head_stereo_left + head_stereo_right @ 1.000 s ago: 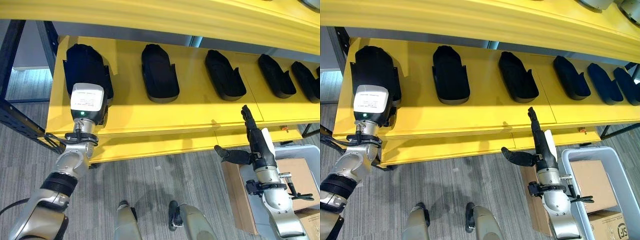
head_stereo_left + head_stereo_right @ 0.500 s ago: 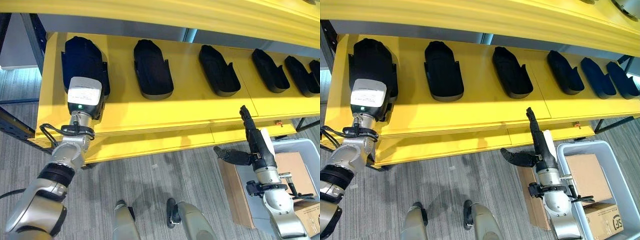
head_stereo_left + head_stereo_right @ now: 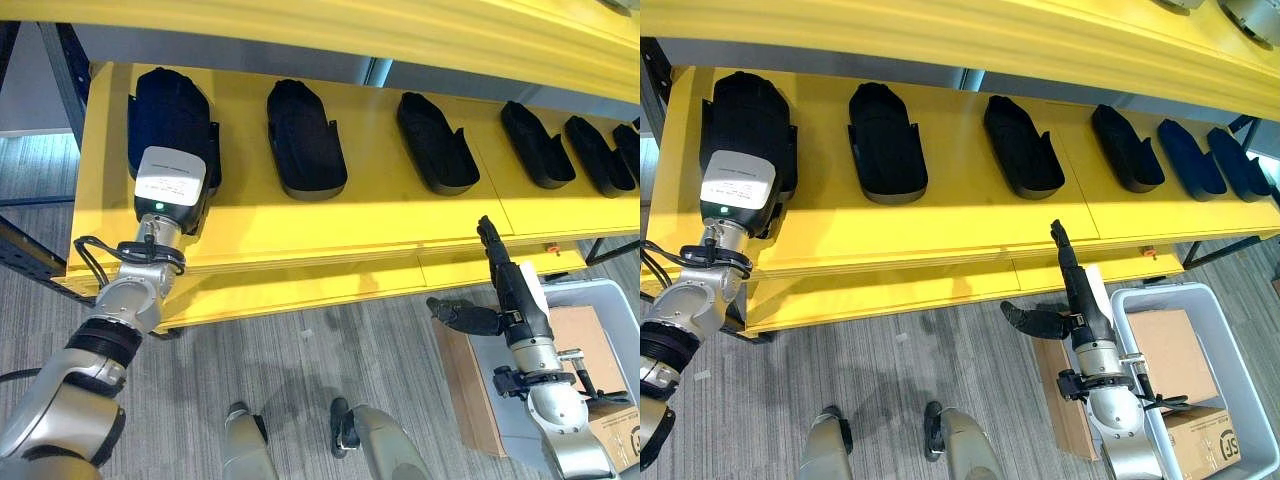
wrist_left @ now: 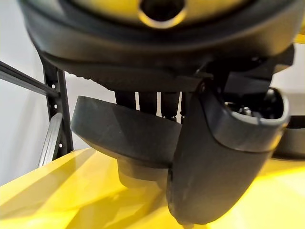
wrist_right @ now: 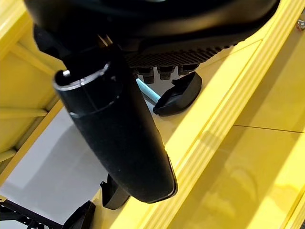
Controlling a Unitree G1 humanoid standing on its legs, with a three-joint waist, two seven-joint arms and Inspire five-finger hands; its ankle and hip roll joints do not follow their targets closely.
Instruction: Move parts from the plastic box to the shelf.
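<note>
Resting on the leftmost black moulded plastic part (image 3: pixel 172 125), a shoe-shaped open shell lying at the left end of the yellow metal shelf (image 3: pixel 300 215): the robot's left hand (image 4: pixel 209 162); in the left wrist view its fingers reach over the part's far rim and its thumb lies against the near wall, so it reads as closed round the part, though from overhead the wrist housing hides the hold; part's underside appears to touch the shelf. Further parts of the same kind lie in a row along the shelf, each apart from its neighbour: second part (image 3: pixel 305 140), third part (image 3: pixel 436 143), others beyond toward the right end. Right hand (image 3: pixel 510 290): empty, fingers straight and pointing up at the shelf's front edge, thumb spread wide to the side; it hovers above the grey plastic box (image 3: pixel 1230 350) on the floor at lower right, which holds brown cardboard cartons (image 3: pixel 1165 350). Handling, by judgement: thin-walled hollow shell, probably light and fairly stiff; smooth, so apt to slip; best taken across the narrow width, fingers over one rim wall and thumb on the opposite wall; squeezing hard may flex the walls.
</note>
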